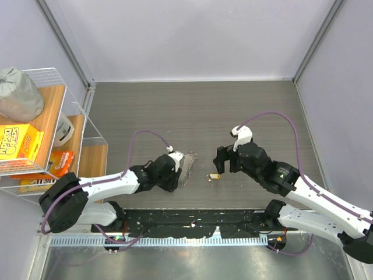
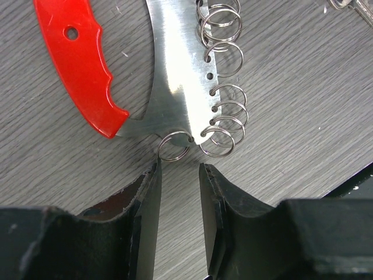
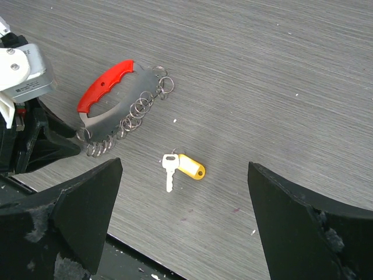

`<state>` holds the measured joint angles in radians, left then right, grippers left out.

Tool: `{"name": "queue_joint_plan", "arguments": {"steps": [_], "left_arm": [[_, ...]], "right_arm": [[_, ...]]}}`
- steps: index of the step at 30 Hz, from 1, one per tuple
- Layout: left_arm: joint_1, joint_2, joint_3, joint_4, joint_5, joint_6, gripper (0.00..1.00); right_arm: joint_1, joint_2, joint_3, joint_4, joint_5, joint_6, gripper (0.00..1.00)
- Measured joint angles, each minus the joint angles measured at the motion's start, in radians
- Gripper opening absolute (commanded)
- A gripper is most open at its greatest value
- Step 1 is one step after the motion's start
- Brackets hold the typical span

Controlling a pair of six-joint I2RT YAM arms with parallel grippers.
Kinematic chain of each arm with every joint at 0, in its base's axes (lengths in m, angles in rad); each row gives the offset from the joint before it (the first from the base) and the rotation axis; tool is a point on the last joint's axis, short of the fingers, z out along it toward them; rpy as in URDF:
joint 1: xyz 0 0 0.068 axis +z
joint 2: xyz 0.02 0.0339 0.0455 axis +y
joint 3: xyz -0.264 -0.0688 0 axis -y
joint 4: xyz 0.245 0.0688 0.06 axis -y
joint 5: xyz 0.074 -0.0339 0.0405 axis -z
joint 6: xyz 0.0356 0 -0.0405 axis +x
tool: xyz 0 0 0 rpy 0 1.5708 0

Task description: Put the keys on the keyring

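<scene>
Left claw (image 2: 179, 170) fills my near view, jaws narrowly parted and empty, just short of the end ring of the keyring (image 2: 173, 70), whose red-handled plate runs straight away from them. Right claw (image 1: 227, 162) hangs wide open, empty, over the yellow-tagged key (image 3: 185, 166), which lies flat on the tabletop (image 3: 280, 70) near the keyring. Right arm looks nearer that key.

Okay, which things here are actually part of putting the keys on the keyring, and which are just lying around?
For the job:
- key with the yellow tag
- keyring with the red handle

Just lying about, off to the left side:
- wire rack
- yellow box
- orange packet
- grey bundle
</scene>
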<state>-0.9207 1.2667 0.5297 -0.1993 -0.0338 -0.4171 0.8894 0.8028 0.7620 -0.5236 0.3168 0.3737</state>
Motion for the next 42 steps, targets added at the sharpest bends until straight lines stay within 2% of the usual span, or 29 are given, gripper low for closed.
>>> {"name": "queue_joint_plan", "arguments": {"steps": [7,15,23,33,38,42], "left_arm": [[0.0,-0.008,0.007,-0.01,-0.024,0.005,0.57],[0.006,-0.045,0.008,-0.022,-0.051,0.005,0.58],[0.006,0.021,0.023,-0.008,-0.024,0.006,0.52],[0.011,0.095,0.06,0.054,0.029,0.005,0.35],[0.011,0.095,0.059,0.054,0.046,0.005,0.33],[0.011,0.087,0.049,0.059,0.047,0.004,0.19]], "right_arm": [[0.0,0.0,-0.004,0.01,-0.021,0.0,0.96],[0.0,0.003,-0.007,0.025,-0.038,-0.001,0.95],[0.0,0.002,-0.008,0.029,-0.043,-0.002,0.95],[0.001,-0.011,-0.02,0.031,-0.043,-0.002,0.96],[0.001,-0.016,-0.024,0.031,-0.048,-0.001,0.95],[0.001,-0.023,-0.03,0.031,-0.051,-0.001,0.96]]}}
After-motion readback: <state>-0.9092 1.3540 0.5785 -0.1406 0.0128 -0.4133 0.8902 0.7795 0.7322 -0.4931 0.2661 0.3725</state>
